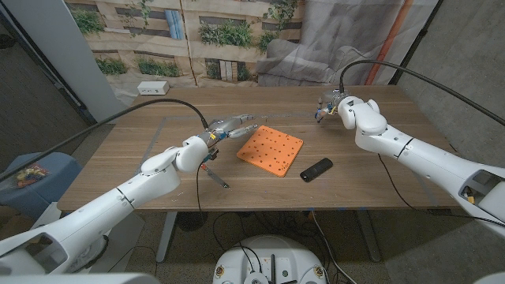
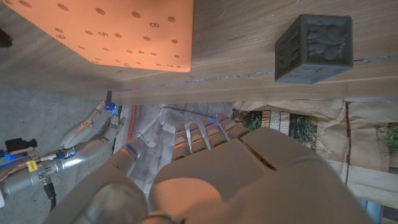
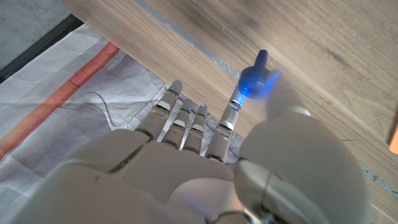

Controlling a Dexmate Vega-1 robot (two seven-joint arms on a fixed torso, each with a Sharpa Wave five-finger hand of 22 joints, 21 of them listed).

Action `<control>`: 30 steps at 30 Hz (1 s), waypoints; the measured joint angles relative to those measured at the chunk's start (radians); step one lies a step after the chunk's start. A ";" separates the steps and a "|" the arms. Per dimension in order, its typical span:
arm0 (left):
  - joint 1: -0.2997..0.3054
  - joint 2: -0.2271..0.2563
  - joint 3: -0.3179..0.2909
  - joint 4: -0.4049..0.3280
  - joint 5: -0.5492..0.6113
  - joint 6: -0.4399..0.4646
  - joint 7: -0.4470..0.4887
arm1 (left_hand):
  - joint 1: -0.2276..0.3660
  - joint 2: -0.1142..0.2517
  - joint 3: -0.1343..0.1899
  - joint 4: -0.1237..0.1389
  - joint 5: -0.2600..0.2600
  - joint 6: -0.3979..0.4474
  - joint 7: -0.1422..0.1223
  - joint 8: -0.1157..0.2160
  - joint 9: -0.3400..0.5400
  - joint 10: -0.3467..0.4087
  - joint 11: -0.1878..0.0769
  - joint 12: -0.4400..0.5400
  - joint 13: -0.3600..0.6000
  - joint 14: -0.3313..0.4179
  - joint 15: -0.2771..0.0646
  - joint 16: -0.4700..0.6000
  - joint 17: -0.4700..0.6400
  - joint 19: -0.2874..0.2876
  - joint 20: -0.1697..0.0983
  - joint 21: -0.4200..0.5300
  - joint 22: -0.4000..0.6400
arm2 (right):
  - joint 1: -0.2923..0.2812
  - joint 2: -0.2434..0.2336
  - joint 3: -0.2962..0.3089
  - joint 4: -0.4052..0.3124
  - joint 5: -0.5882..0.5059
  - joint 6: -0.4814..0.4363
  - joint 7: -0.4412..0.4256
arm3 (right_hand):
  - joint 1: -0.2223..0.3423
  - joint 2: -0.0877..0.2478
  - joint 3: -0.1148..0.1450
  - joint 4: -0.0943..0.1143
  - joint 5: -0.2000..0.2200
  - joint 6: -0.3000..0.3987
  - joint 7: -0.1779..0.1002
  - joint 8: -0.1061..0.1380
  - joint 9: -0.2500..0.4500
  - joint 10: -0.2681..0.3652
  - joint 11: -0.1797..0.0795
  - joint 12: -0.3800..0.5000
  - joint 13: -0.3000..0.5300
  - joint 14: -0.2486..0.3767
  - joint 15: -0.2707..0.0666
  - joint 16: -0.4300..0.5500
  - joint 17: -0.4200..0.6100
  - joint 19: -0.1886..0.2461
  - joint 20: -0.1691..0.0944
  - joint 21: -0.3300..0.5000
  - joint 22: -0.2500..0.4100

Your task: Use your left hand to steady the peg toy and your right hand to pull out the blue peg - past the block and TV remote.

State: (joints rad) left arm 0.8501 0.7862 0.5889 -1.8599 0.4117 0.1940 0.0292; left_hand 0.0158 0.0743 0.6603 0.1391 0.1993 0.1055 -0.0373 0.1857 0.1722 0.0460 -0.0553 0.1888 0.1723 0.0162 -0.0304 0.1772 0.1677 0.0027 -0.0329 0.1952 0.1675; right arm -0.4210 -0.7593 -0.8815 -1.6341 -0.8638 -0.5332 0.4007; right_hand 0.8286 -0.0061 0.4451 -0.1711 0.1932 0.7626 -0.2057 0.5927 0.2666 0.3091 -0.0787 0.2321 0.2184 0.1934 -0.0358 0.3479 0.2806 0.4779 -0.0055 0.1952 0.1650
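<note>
- Step: blue peg point(image 3: 260, 74) looks already out. My right hand point(image 1: 338, 106) pinches it between thumb and a finger, the rest of the fingers lying alongside; it is held up over the far part of the table point(image 1: 158, 170).
- The peg shows again in the left wrist view point(image 2: 109, 103), clamped in that same hand, well clear of the board.
- Peg toy point(image 1: 270, 149): orange board with rows of holes, lying on the table just beside my left hand's fingertips, toward my right side. I see no peg left standing in it.
- My left hand point(image 1: 227, 129) holds nothing, fingers apart and reaching toward the board's far corner. Can't tell whether they actually touch it.
- Judgement: pull is done; what's left is carrying the peg off and letting go. I'd call the task nearly finished.
- Next move calls for a steady pinch: the peg is small and the grip is only on its head. Lower before opening the fingers, or it rolls.
- Block point(image 2: 314, 47): dark cube beneath my left hand, hidden by it in the head view.
- TV remote point(image 1: 316, 169): black, on my right hand's near side, just past the board's near corner.
- Edges: my right hand sits close to the far table edge, so a drop there could go off the table.
- Open room: bare wood on the outer side of my right hand.
</note>
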 measured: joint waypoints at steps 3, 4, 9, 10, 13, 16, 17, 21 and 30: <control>0.012 -0.010 -0.018 0.001 -0.030 0.006 0.024 | 0.000 0.000 0.000 0.000 0.000 0.000 0.000 0.000 0.000 0.000 0.000 0.000 0.000 0.000 0.000 0.000 0.000 0.001 -0.001 0.000 0.000 | -0.001 0.000 0.000 0.005 -0.003 -0.002 0.001 | 0.000 0.000 0.000 0.000 0.000 -0.005 -0.005 0.000 0.000 0.000 0.000 0.000 0.000 0.000 0.000 0.000 0.000 0.000 0.000 0.000 0.000; 0.013 -0.011 -0.019 0.001 -0.030 0.006 0.024 | 0.000 0.000 0.000 0.000 0.000 0.000 0.000 0.000 0.000 0.000 0.000 0.000 0.000 0.000 0.000 0.000 0.000 0.001 -0.001 0.000 0.000 | -0.001 0.000 0.000 0.005 -0.004 -0.003 0.002 | 0.000 0.000 0.000 0.000 -0.001 -0.005 -0.005 0.000 0.000 0.000 0.000 0.000 0.000 0.000 0.000 0.000 0.000 0.000 0.000 0.000 0.000; 0.028 -0.023 -0.043 0.005 -0.104 0.020 0.093 | 0.000 0.000 0.004 -0.004 0.000 0.009 0.002 0.000 0.000 0.000 0.000 0.000 0.000 0.000 0.000 0.000 0.000 0.001 -0.001 0.000 0.000 | 0.000 0.004 -0.007 0.022 -0.014 -0.007 0.007 | 0.000 0.000 0.000 0.000 -0.001 -0.005 -0.005 0.000 0.000 0.000 0.000 0.000 0.000 0.000 0.000 0.000 0.000 0.000 0.000 0.000 0.000; 0.031 -0.026 -0.048 0.006 -0.112 0.021 0.101 | 0.000 0.000 0.004 -0.004 0.000 0.009 0.002 0.000 0.000 0.000 0.000 0.000 0.000 0.000 0.000 0.000 0.000 0.001 -0.001 0.000 0.000 | 0.001 0.005 -0.009 0.025 -0.016 -0.008 0.009 | 0.000 0.000 0.000 0.000 -0.001 -0.005 -0.005 0.000 0.000 0.000 0.000 0.000 0.000 0.000 0.000 0.000 0.000 0.000 0.000 0.000 0.000; 0.038 -0.029 -0.057 0.007 -0.135 0.022 0.122 | 0.005 0.005 0.004 -0.004 0.000 0.009 0.002 0.000 0.000 0.001 -0.001 0.000 0.000 0.000 0.000 0.000 0.000 0.001 -0.001 0.000 0.000 | 0.004 0.008 -0.014 0.033 -0.022 -0.009 0.012 | 0.000 0.000 -0.004 0.004 -0.001 -0.005 -0.005 0.000 0.000 0.000 0.000 0.000 0.000 0.000 0.000 0.000 0.001 0.000 0.000 0.000 0.000; 0.047 -0.034 -0.071 0.009 -0.140 0.022 0.127 | 0.005 0.005 0.008 -0.008 0.000 0.009 0.002 0.000 0.000 0.004 -0.004 0.000 0.000 0.000 0.000 0.000 0.000 0.001 -0.001 0.000 0.000 | 0.005 0.009 -0.015 0.035 -0.029 -0.011 0.017 | 0.000 0.000 -0.006 0.003 -0.001 -0.005 -0.005 0.000 0.000 0.000 0.000 0.000 0.002 0.000 0.000 0.000 0.005 0.000 0.000 0.000 0.000; 0.051 -0.038 -0.077 0.010 -0.171 0.023 0.153 | 0.005 0.005 0.008 -0.008 0.000 0.009 0.002 0.000 0.000 0.004 -0.004 0.000 0.000 0.000 0.000 0.000 0.000 0.001 -0.001 0.000 0.000 | 0.009 0.013 -0.022 0.044 -0.032 -0.011 0.019 | 0.000 0.000 -0.006 0.003 -0.001 -0.005 -0.005 0.000 0.000 0.000 0.000 0.000 0.003 0.000 0.000 0.000 0.005 0.000 0.000 0.000 0.000; 0.064 -0.050 -0.093 0.014 -0.222 0.023 0.194 | 0.005 0.005 0.008 -0.008 0.000 0.009 0.002 0.000 0.000 0.004 -0.004 0.000 0.000 0.005 -0.006 0.000 0.000 0.001 -0.001 0.000 0.000 | 0.014 0.017 -0.030 0.054 -0.040 -0.012 0.025 | 0.000 0.000 -0.006 0.003 -0.004 -0.011 -0.011 -0.001 0.000 0.000 0.000 -0.008 0.003 0.000 0.000 0.000 0.005 0.000 0.000 0.000 0.000; 0.102 -0.066 -0.128 0.008 -0.299 0.026 0.274 | 0.008 0.003 0.016 -0.016 0.000 0.022 0.003 0.000 0.000 0.010 0.000 0.000 0.000 0.011 0.000 0.000 -0.005 0.006 0.004 0.000 0.000 | 0.026 0.032 -0.049 0.084 -0.049 -0.012 0.040 | 0.000 0.000 -0.011 0.006 -0.004 -0.015 -0.015 -0.005 0.000 -0.007 -0.001 -0.008 0.003 0.000 0.000 0.000 0.005 0.000 0.000 0.000 0.000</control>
State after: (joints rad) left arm 0.9521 0.7199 0.4605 -1.8514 0.1132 0.2198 0.3032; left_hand 0.0238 0.0770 0.6762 0.1231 0.1993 0.1272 -0.0338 0.1856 0.1722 0.0564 -0.0550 0.1888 0.1724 0.0270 -0.0306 0.1772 0.1627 0.0089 -0.0284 0.1951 0.1676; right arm -0.3952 -0.7273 -0.9307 -1.5500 -0.9124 -0.5450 0.4405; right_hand 0.8283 -0.0064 0.4341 -0.1655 0.1894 0.7477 -0.2204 0.5881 0.2665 0.3023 -0.0794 0.2236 0.2214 0.1934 -0.0358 0.3479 0.2859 0.4777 -0.0053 0.1952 0.1650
